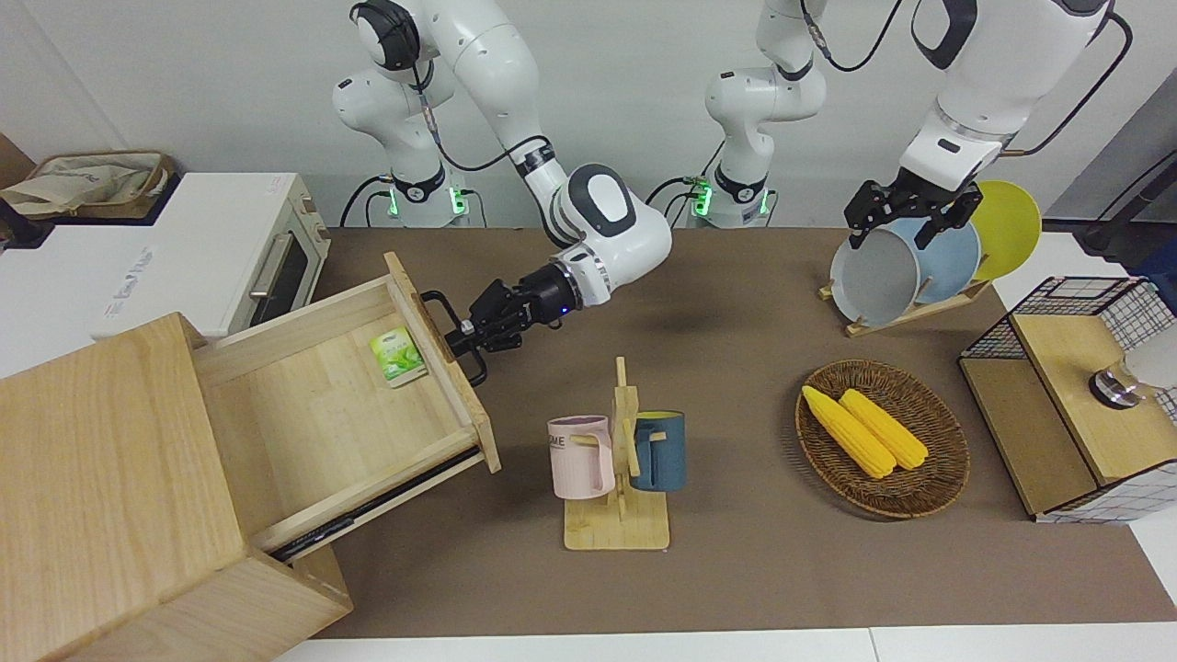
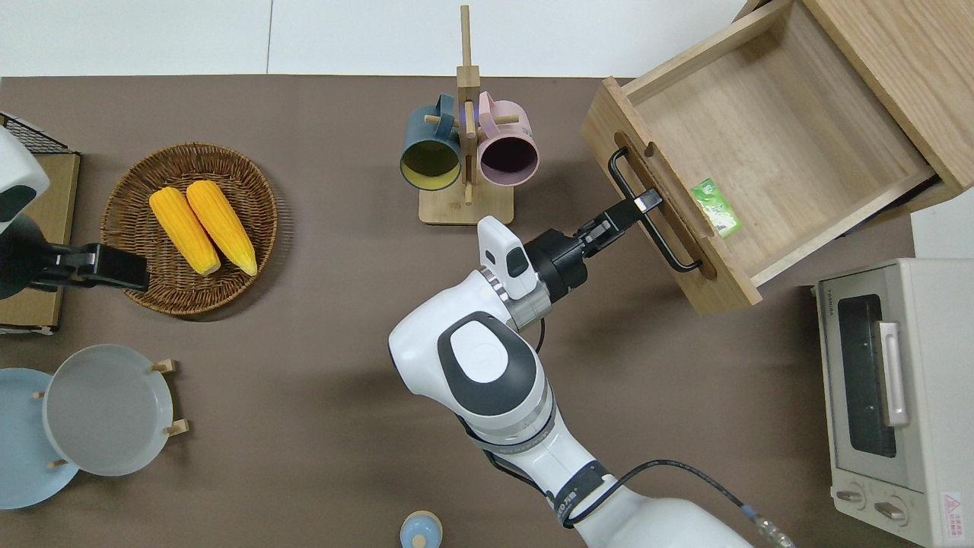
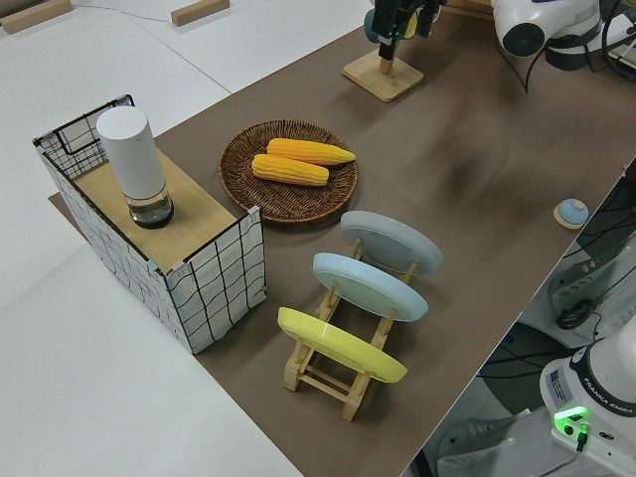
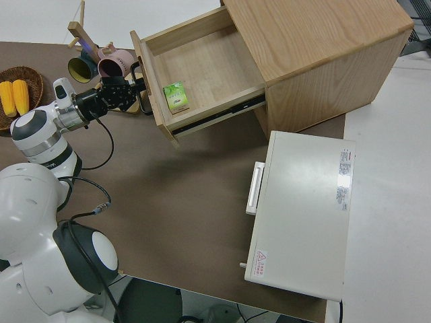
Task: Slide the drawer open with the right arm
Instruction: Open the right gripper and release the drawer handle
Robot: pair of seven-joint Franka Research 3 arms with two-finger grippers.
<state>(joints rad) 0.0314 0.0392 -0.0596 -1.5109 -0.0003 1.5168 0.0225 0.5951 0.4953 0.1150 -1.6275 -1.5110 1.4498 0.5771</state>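
At the right arm's end of the counter (image 1: 736, 570), a pale wooden box (image 1: 101, 496) holds the drawer (image 1: 340, 414), which stands pulled well out, its inside open to view. A small green packet (image 1: 397, 354) lies in the drawer against its front panel. The right pincer (image 1: 465, 328) is clamped on the drawer's black bar handle (image 1: 452, 336), near the middle of the bar. A white toaster oven (image 1: 184, 253) sits beside the box, nearer to the robots. A mug rack (image 1: 618, 460) with a pink and a blue mug stands mid-counter. A basket (image 1: 883, 439) holds two corn cobs. The left arm is parked; its pincer (image 1: 906, 216) is wide apart.
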